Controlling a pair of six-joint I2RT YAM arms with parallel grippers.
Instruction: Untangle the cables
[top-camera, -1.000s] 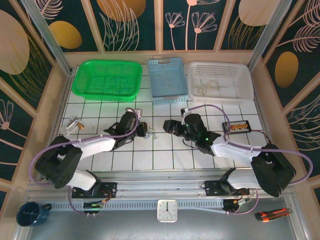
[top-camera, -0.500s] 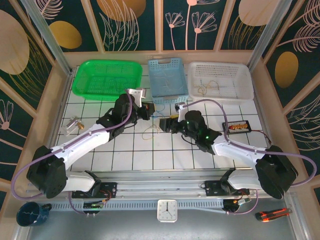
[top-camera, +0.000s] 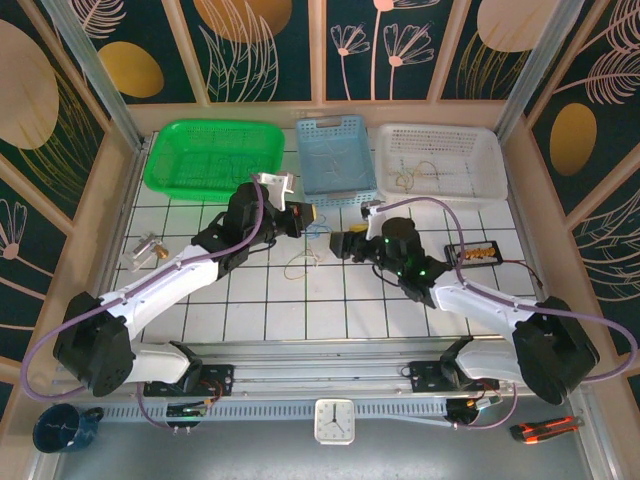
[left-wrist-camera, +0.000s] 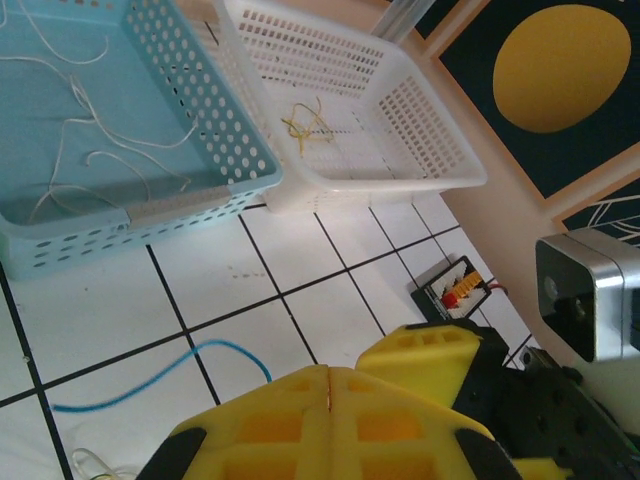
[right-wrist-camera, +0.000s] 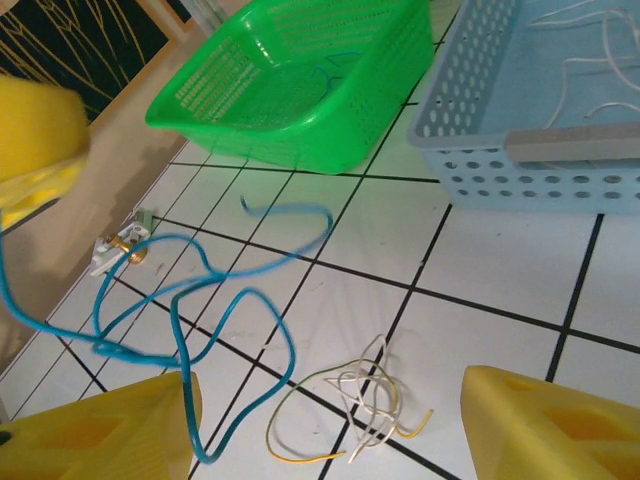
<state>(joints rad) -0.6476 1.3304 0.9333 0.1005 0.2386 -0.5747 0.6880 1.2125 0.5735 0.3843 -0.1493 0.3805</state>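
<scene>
My left gripper (top-camera: 300, 215) (left-wrist-camera: 328, 372) hovers just in front of the blue basket, its yellow jaws shut on the blue cable (right-wrist-camera: 175, 331). That cable hangs down in blurred loops to the tiles (left-wrist-camera: 209, 344). One loop runs along the left finger (right-wrist-camera: 100, 435) of my right gripper (top-camera: 342, 243) (right-wrist-camera: 330, 435). The right gripper stands open and well above the table, holding nothing. Between and ahead of its fingers a small tangle of white and yellow cables (right-wrist-camera: 366, 406) (top-camera: 300, 265) lies on the tiles, apart from the blue one.
Three baskets line the far edge: green (top-camera: 160, 165), blue (top-camera: 337, 195) with white wires (left-wrist-camera: 70, 150) in it, white (top-camera: 490, 150) with a yellowish wire (left-wrist-camera: 305, 125). A black tray with orange parts (top-camera: 473, 253) sits behind my right forearm. A small metal fitting (top-camera: 148, 250) lies at the left.
My left gripper rose from the tiles and moved back toward the blue basket, pulling the blue cable out of the tangle. The right gripper rose slightly. The white-yellow tangle stayed down.
</scene>
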